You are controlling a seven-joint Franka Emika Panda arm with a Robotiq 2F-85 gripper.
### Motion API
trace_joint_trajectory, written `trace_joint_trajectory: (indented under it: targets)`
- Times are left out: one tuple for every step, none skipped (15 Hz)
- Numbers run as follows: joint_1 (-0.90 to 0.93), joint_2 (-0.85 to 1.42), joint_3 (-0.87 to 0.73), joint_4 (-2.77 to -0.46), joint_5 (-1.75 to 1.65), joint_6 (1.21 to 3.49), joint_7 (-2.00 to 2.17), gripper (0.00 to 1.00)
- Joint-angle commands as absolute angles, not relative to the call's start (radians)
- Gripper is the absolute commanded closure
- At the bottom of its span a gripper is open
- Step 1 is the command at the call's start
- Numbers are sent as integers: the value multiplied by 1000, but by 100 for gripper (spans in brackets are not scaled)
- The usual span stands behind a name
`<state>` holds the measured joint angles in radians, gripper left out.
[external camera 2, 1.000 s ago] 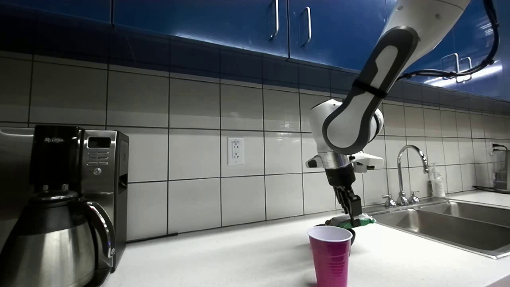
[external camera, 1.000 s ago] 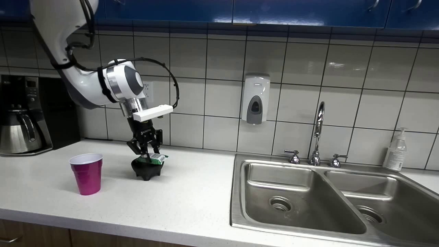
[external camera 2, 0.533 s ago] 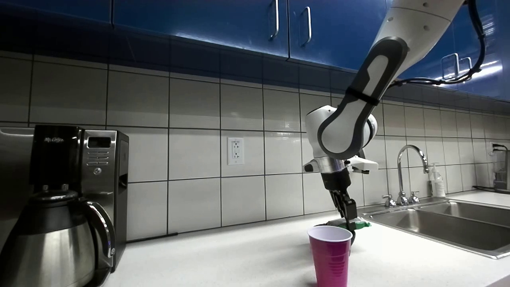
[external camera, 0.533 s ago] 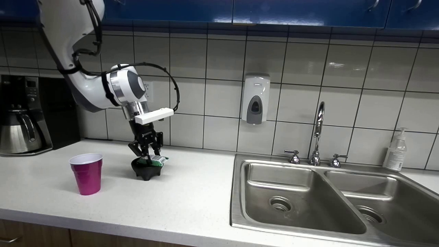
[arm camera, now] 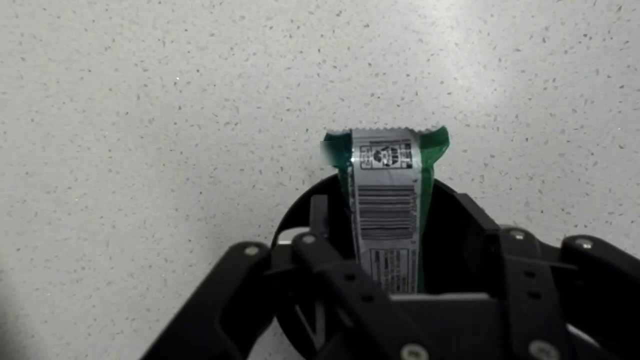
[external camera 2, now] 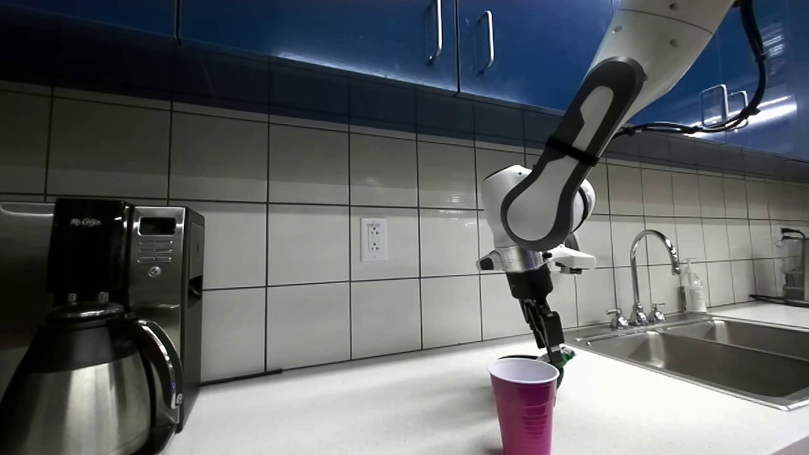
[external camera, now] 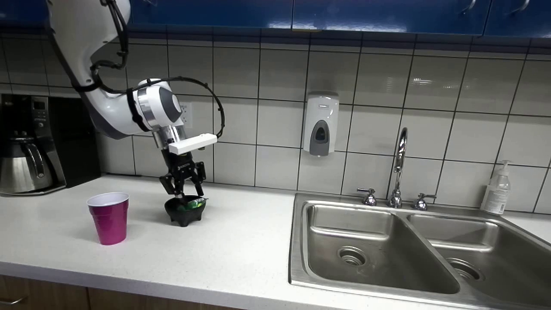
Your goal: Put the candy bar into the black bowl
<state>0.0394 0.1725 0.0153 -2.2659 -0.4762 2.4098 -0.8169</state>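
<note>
Green-wrapped candy bar (arm camera: pixel 387 212) in the black bowl (external camera: pixel 185 216), between front and back edges of the desk (external camera: pixel 245 241), with fingers (arm camera: pixel 318 215) spread either side. Likely light, firm, slippery: pinch mid-length, avoiding the end past the rim.

The white, grey-flecked countertop (external camera: pixel 241 262) carries a small black bowl (external camera: pixel 183 216), upright on stubby feet. Near the bowl, apart from it and closer to the front edge, I see a magenta plastic cup (external camera: pixel 109 221) standing upright, and farther off on that side, set back, a Mr. Coffee coffee maker (external camera 2: pixel 163 284). Well apart on the bowl's opposite side, a stainless-steel double-basin sink (external camera: pixel 298 249) is let into the counter, and even farther from the bowl a pump bottle (external camera: pixel 496 196) stands, on rim or countertop I can't tell.
</note>
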Motion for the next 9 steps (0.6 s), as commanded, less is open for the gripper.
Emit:
trace_joint_trajectory:
  targets:
    - [37, 171, 26, -2251, -472, 2381, -796, 4]
    - [34, 164, 26, -2259, -465, 2389, -806, 1]
    - [29, 156, 26, -2269, -457, 2400, -814, 0]
    - [22, 148, 26, -2282, -438, 2414, -824, 0]
    - [14, 137, 23, -2298, -414, 2436, -820, 0]
    - [7, 130, 23, -2308, -386, 2444, -830, 0]
    - [-3, 118, 19, -2322, -353, 2459, -825, 0]
    - [-12, 109, 18, -2330, -316, 2462, -831, 0]
    - [-23, 95, 15, -2344, -278, 2466, -832, 0]
